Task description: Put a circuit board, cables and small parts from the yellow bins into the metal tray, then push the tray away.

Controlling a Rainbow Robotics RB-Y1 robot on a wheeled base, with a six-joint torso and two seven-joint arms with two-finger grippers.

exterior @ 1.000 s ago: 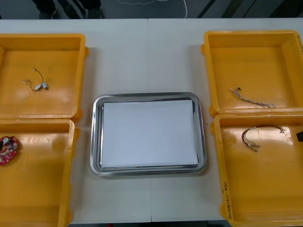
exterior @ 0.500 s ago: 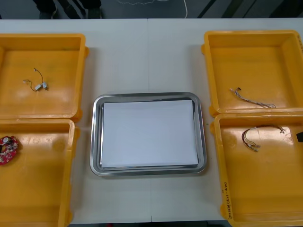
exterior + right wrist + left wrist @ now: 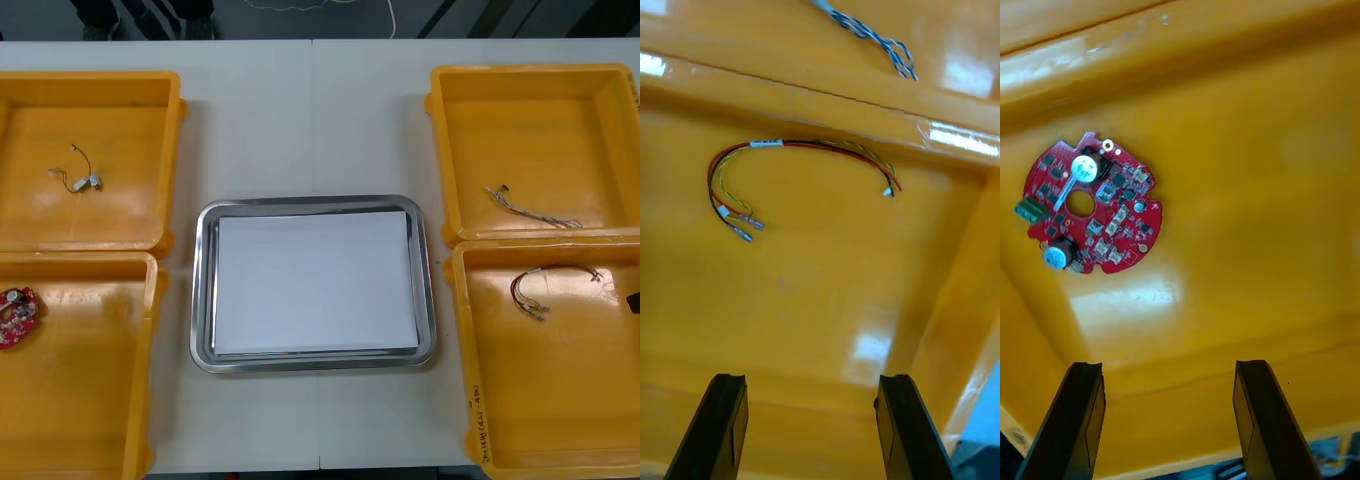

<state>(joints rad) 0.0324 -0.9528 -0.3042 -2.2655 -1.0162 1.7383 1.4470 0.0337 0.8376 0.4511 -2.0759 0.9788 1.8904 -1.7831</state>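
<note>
From above, the metal tray (image 3: 203, 290) sits in the middle of the counter (image 3: 310, 120), its white inside bare: nothing has been loaded yet. Every item lies in its own bin. The round red circuit board (image 3: 15, 318) is at the outer edge of the near left bin (image 3: 90, 390). A short black cable (image 3: 86, 181) with pale end pieces is in the far left bin (image 3: 110, 110). The twisted blue and white cable (image 3: 530, 208) lies in the far right bin (image 3: 530, 120), and the red and yellow cable (image 3: 545, 288) in the near right bin (image 3: 560, 400).

In the right wrist view, the right pincer (image 3: 816, 427) is over the near right bin with its fingers spread wide and empty. The red and yellow cable (image 3: 767, 142) lies ahead of the fingers, well apart from them.

In the left wrist view, the left pincer (image 3: 1169, 420) is likewise open and empty over the near left bin. The circuit board (image 3: 1090, 206) lies flat ahead of it, untouched.

By my reading the task is at its very start: both first picks, all the transfers and the tray push remain.
</note>
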